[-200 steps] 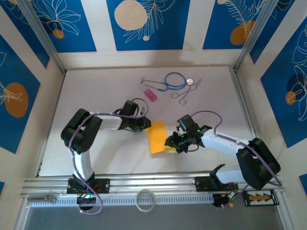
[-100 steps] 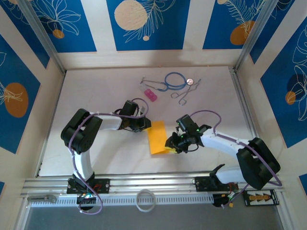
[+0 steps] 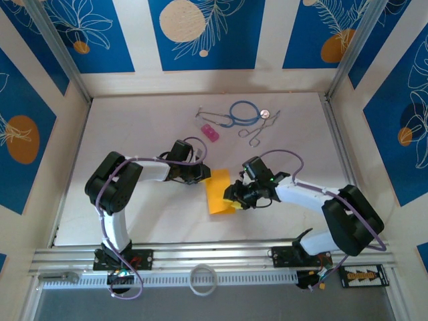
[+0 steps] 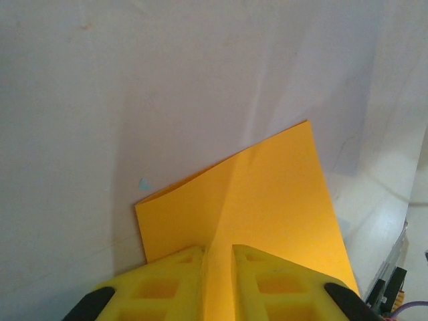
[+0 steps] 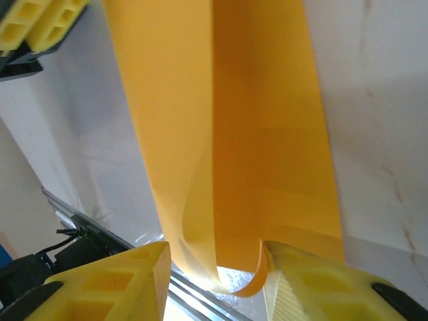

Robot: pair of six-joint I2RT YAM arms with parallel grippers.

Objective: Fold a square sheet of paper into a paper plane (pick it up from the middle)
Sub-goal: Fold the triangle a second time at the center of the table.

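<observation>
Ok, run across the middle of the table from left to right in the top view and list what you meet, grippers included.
left gripper → orange sheet of paper → right gripper

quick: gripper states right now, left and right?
Left gripper: jaws slightly open, fingertips down on the thin orange-yellow sheet of paper.
Right gripper: jaws open, the sheet's edge hanging loose between them.
</observation>
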